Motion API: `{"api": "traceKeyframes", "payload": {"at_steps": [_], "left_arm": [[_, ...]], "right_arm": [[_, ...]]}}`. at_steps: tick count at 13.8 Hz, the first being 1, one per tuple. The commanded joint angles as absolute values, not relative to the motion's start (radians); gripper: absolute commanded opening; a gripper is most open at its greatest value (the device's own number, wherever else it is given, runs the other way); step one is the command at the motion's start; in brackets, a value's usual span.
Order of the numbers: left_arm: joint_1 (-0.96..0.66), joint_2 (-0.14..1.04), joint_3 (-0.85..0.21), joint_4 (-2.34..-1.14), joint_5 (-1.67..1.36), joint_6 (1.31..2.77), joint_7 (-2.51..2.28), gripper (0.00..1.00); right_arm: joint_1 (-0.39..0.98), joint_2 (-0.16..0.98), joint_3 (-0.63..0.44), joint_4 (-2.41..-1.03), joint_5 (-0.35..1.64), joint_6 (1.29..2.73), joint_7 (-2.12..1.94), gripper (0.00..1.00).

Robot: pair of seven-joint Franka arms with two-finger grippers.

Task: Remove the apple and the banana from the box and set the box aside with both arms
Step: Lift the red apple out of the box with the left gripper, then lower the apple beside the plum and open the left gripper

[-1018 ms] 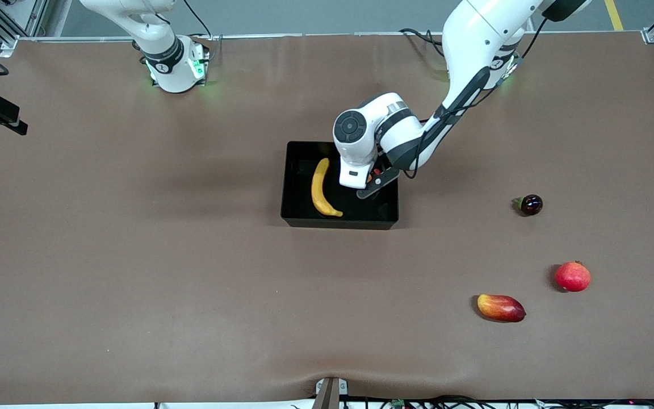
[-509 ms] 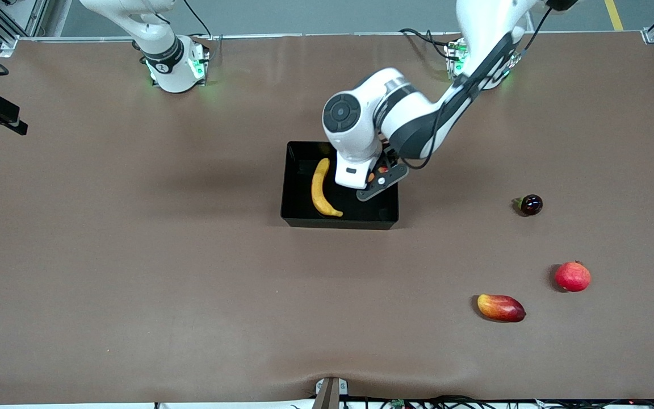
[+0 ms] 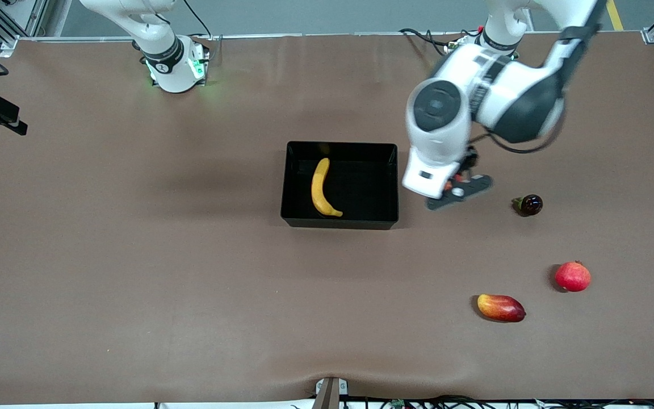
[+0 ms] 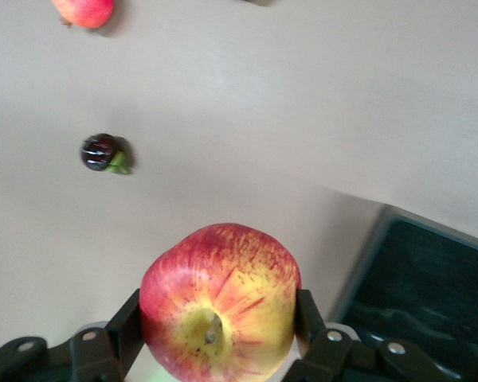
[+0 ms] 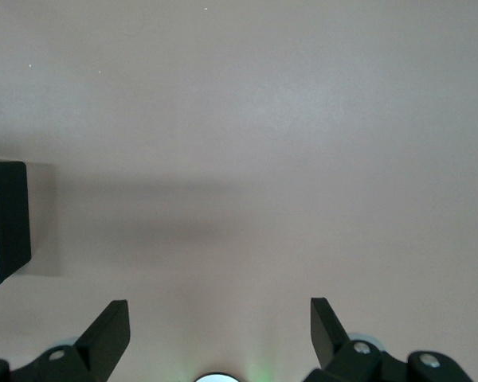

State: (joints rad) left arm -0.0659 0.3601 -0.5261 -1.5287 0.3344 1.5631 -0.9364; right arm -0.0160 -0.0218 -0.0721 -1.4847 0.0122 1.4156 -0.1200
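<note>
Left end effector [image 4: 217, 334] is clamped on the apple [image 4: 219, 301] over bare desk [image 3: 134, 255], so lower gently before releasing; right end effector [image 5: 221, 330] waits, spread wide.

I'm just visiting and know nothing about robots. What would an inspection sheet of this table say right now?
Surface: brown table.
Job's things: apple held in the air over bare table beside the box; banana lies in the box.
Clutter: dark round fruit, red fruit, mango toward the left arm's end.
Grippers: left gripper shut on the apple; right gripper open, waiting over bare table.
Cables: black cables by the left arm's base.
Surroundings: grey floor past the table.
</note>
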Motion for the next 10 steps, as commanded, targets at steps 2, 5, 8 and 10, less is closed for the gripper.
{"api": "traceKeyframes", "payload": {"at_steps": [2, 5, 8, 10], "left_arm": [[0.053, 0.379, -0.528, -1.574, 0.333, 1.558, -0.839, 0.0], [0.118, 0.457, -0.526, -1.583, 0.45, 1.607, -0.81, 0.0], [0.188, 0.517, -0.526, -1.635, 0.547, 1.744, -0.801, 0.0], [0.235, 0.554, -0.526, -1.667, 0.61, 1.831, -0.801, 0.0]], "right_arm": [[-0.041, -0.005, -0.057, -1.471, 0.023, 1.416, -0.137, 1.0], [-0.032, 0.002, -0.055, -1.471, 0.014, 1.416, -0.138, 1.0], [-0.04, 0.003, -0.055, -1.471, 0.014, 1.416, -0.138, 1.0], [-0.041, 0.008, -0.055, -1.471, 0.014, 1.417, -0.138, 1.0]]}}
